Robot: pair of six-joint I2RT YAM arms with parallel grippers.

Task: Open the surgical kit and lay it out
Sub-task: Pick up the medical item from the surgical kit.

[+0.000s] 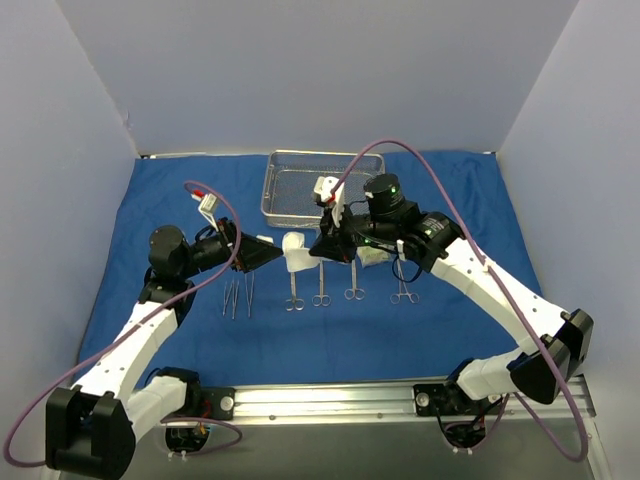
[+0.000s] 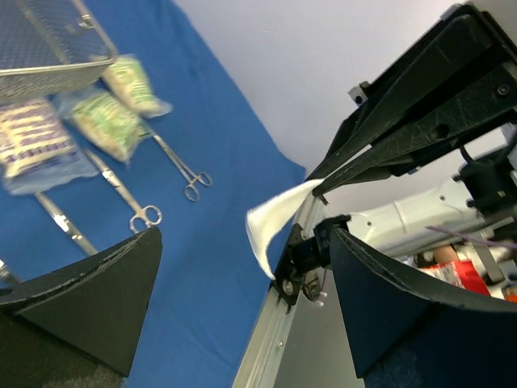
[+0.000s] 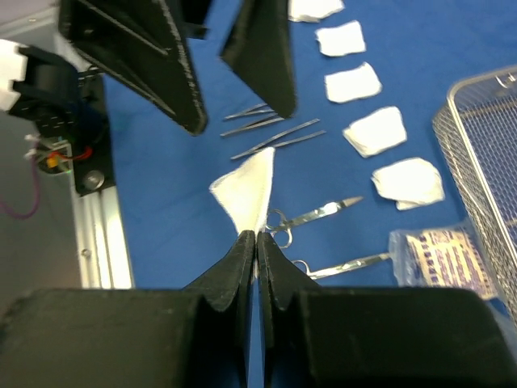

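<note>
above the blue cloth (image 1: pixel 450 320), a gauze pad (image 3: pixel 249 190) is pinched by the right gripper (image 3: pixel 256 236). jaws of the left gripper (image 1: pixel 273 253) are spread wide.

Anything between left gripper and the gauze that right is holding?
Nothing visible. The gauze sits pinched in the shut right gripper; the open left gripper faces it across open air. The tweezers lie flat on the blue cloth beneath, below the path.

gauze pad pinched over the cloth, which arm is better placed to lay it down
Right. The right fingers are shut on the gauze pad, so they only need to lower and release. The left fingers are open, holding nothing, with the pad between them untouched.
</note>
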